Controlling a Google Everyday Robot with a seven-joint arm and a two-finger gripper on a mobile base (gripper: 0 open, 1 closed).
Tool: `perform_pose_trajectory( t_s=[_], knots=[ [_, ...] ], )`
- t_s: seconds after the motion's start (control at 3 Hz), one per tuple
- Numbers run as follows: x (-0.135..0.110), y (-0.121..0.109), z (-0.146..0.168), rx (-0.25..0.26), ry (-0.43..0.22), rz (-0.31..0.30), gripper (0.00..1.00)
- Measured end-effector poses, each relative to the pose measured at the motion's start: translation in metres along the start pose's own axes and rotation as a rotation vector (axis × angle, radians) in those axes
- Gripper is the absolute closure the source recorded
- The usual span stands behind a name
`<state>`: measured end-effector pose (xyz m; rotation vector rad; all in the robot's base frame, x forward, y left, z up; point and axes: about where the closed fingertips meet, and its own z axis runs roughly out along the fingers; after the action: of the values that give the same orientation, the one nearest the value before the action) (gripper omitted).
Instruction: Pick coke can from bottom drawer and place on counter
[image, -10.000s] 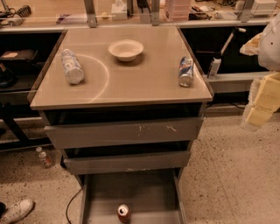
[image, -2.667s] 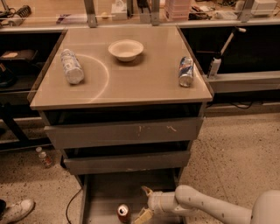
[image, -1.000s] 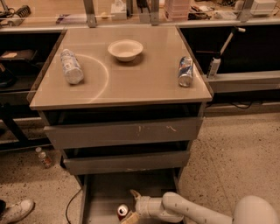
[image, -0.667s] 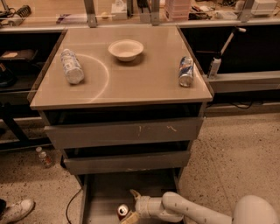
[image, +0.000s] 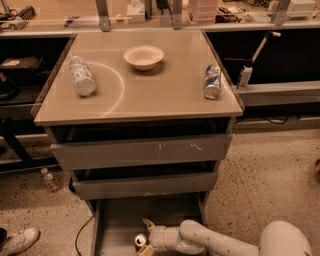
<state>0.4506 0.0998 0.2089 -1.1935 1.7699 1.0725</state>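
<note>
The coke can (image: 140, 242), red with a silver top, stands upright on the floor of the open bottom drawer (image: 117, 225), near the frame's lower edge. My gripper (image: 147, 236) reaches into the drawer from the right on a white arm. It is open, with one finger above the can and the other below it, so the can sits at the mouth between them. The tan counter (image: 165, 95) with its faint white curved line is above the drawers.
On the counter lie a clear plastic bottle (image: 82, 76) at left, a white bowl (image: 143, 56) at the back and a blue-and-silver can (image: 212, 81) at right. Two grey drawers (image: 140, 151) overhang the bottom one. A small bottle (image: 50, 179) and a shoe (image: 17, 241) are on the floor at left.
The arm came down into the bottom drawer and the gripper moved left until its fingers straddle the can. In the last second the gripper has moved slightly further left.
</note>
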Motion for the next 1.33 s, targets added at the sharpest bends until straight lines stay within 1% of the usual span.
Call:
perform_pose_trajectory(
  t_s=[0.67,1.0,1.33],
  knots=[
    [-0.008,0.004,0.017,-0.028,-0.025,-0.061,0.0],
    [-0.006,0.004,0.026,-0.055,-0.018,-0.088,0.0],
    [0.007,-0.003,0.014,-0.064,0.025,-0.117,0.0]
  ],
)
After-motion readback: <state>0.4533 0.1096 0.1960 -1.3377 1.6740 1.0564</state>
